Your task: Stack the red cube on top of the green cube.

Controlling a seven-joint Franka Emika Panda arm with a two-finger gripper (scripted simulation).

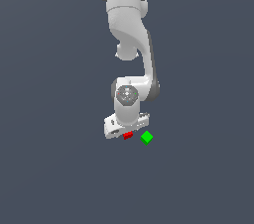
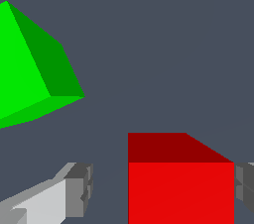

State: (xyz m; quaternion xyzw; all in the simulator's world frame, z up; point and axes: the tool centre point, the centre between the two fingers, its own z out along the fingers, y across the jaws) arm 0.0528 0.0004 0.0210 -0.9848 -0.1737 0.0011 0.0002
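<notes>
The red cube (image 1: 128,135) lies on the dark floor directly under my white gripper (image 1: 124,130). In the wrist view the red cube (image 2: 181,178) stands between the two fingers of my gripper (image 2: 162,188). One grey pad (image 2: 244,186) is right at the cube's side, while the other pad (image 2: 79,188) stands clearly off it, so the jaws are open around the cube. The green cube (image 1: 146,138) rests on the floor just beside the red one, toward the exterior view's right, turned at an angle. Only part of the green cube (image 2: 30,64) shows in the wrist view.
Plain dark grey floor (image 1: 59,168) surrounds both cubes. The white arm (image 1: 130,44) comes down from the top of the exterior view.
</notes>
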